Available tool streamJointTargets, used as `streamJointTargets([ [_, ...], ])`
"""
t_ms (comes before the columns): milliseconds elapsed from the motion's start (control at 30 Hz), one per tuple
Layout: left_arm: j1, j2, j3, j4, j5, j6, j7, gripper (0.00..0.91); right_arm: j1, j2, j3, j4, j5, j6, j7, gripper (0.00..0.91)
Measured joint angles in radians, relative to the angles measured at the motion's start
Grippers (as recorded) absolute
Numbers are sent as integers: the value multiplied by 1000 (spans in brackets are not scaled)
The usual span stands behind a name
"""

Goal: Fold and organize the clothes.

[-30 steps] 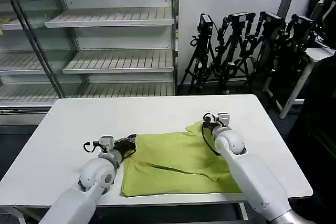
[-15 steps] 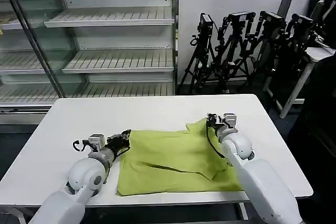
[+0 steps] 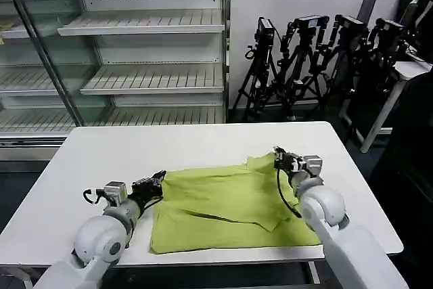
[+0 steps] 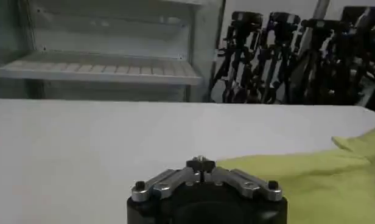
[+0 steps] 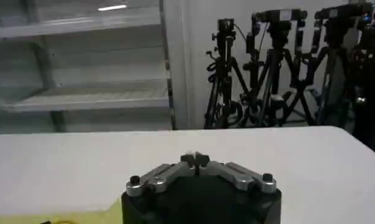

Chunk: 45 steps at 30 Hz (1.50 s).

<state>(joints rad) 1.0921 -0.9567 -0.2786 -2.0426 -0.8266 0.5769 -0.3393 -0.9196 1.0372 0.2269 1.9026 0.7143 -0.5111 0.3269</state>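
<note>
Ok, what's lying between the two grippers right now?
In the head view, the T-shirt spans the whole stretch on the table, from the left gripper at its left edge to the right gripper at its far right corner.

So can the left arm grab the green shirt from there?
It already holds it. The left gripper sits right at the far left corner of the T-shirt, with nothing lying between them on the table.

Both arms are showing smooth, glossy white rounded shells with ball-like joints. Each wrist is carrying a small grey block and looping black cables. The left gripper (image 3: 157, 179) and the right gripper (image 3: 277, 157) are black; in the wrist views, each is displaying silver linkage bars with dark screws above a black housing.
</note>
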Motion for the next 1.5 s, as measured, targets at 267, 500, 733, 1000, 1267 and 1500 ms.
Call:
streamJointTargets([
  [267,75,18,-25,-67,42,-1,21,20,-147,-32,87,123,-8,4,-14,0],
  [500,146,21,-28,-102,101,-1,59,20,-243,-25,126,168,-21,-4,-12,0],
  [733,190,24,-21,-102,185,0,89,20,-299,-13,136,174,-44,-20,-3,0],
  [1000,222,28,-12,-103,259,1,108,907,-317,6,129,171,-66,-39,0,907],
  [1267,238,21,-19,-120,291,2,122,907,-332,21,127,180,-94,-46,5,907],
  [1500,255,-3,-40,-142,275,-2,92,907,-362,27,151,215,-113,-39,6,907],
])
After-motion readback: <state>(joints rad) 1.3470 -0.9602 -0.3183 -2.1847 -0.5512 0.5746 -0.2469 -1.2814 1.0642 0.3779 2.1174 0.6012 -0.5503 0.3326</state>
